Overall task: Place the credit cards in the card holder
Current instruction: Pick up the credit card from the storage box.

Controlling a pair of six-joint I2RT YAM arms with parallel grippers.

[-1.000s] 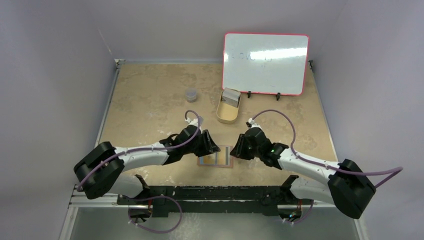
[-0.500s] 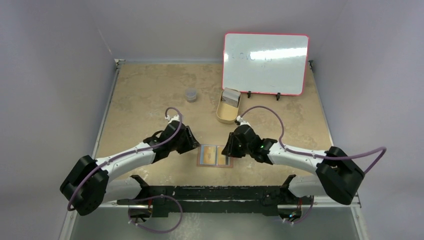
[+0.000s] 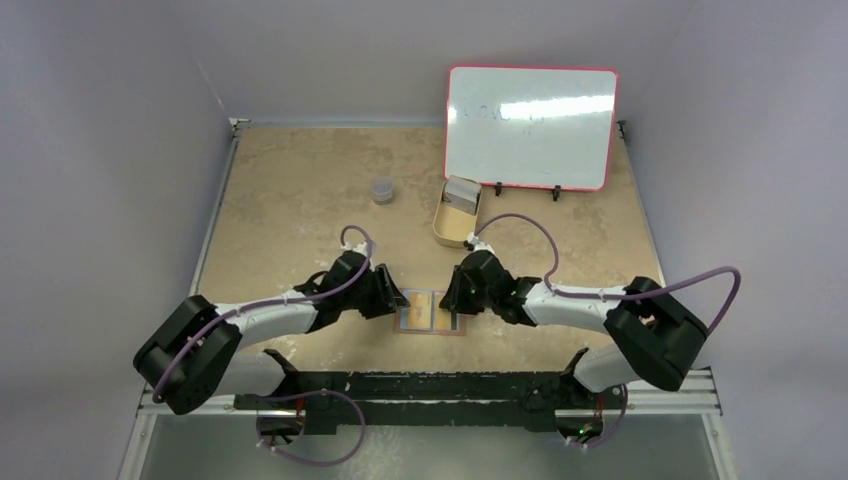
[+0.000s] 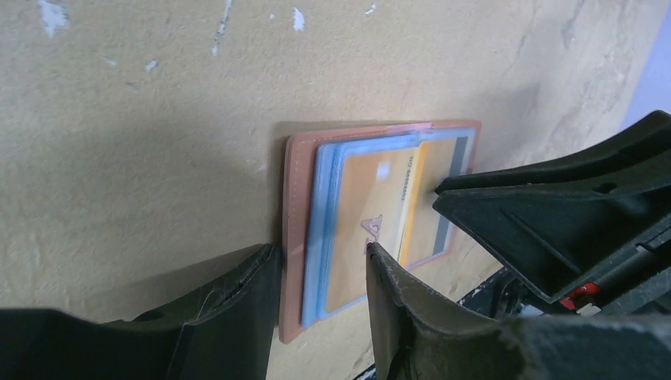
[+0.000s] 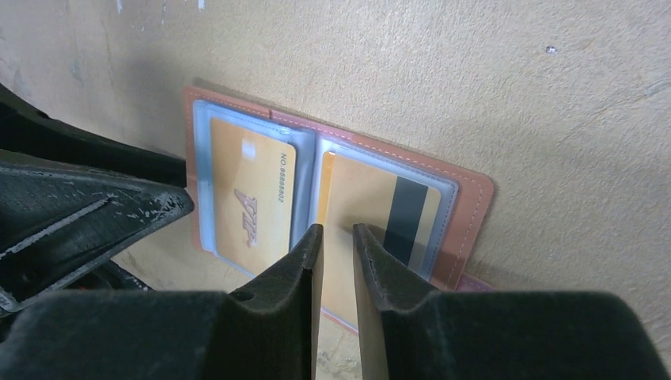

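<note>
The reddish-brown card holder lies open and flat near the table's front edge. Each half holds an orange card in a clear sleeve: one on the left and one with a dark stripe on the right. My left gripper is open and straddles the holder's left edge, one finger outside it and one on the left card; its own view shows it low. My right gripper is over the right half, jaws a narrow gap apart with nothing between them. Grey credit cards stand in a tin.
The tan oval tin sits behind the holder. A red-framed whiteboard stands at the back right. A small grey jar is at the back left. The two grippers face each other closely across the holder.
My left gripper drew back to the left off the holder, then came back to its left edge. My right gripper moved left and now sits over the holder's right half.
</note>
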